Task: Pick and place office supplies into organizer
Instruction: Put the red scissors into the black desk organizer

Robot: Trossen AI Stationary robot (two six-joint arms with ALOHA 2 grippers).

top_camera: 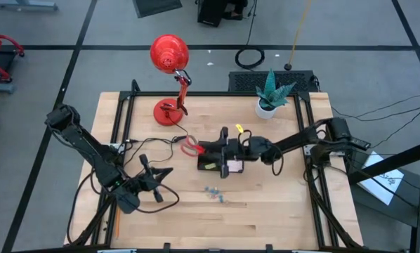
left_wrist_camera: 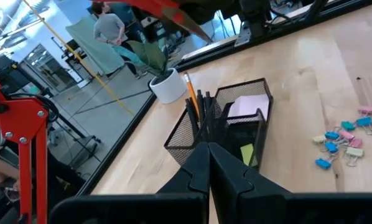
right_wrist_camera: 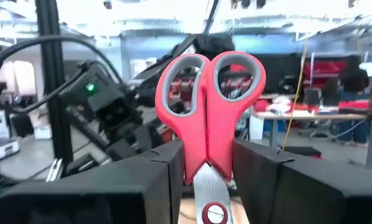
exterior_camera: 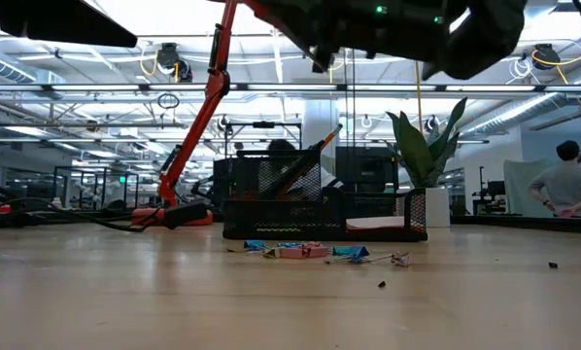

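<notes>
No readable writing or brand is showing in any view.

The right gripper (right_wrist_camera: 208,171) is clamping the scissors (right_wrist_camera: 209,112) at frame centre, handles up; only the right wrist view is showing this grip clearly. In the high view, the scissors' red handles (top_camera: 191,147) are poking out left of the organizer (top_camera: 211,159) at mid-frame.

The left gripper (left_wrist_camera: 208,168) is sitting closed and empty, at lower left in the high view.

The left wrist view is revealing the organizer's contents: pencil (left_wrist_camera: 191,102), pad (left_wrist_camera: 248,106). Clips (left_wrist_camera: 343,138) are lying on the table (left_wrist_camera: 298,68), right of frame.
</notes>
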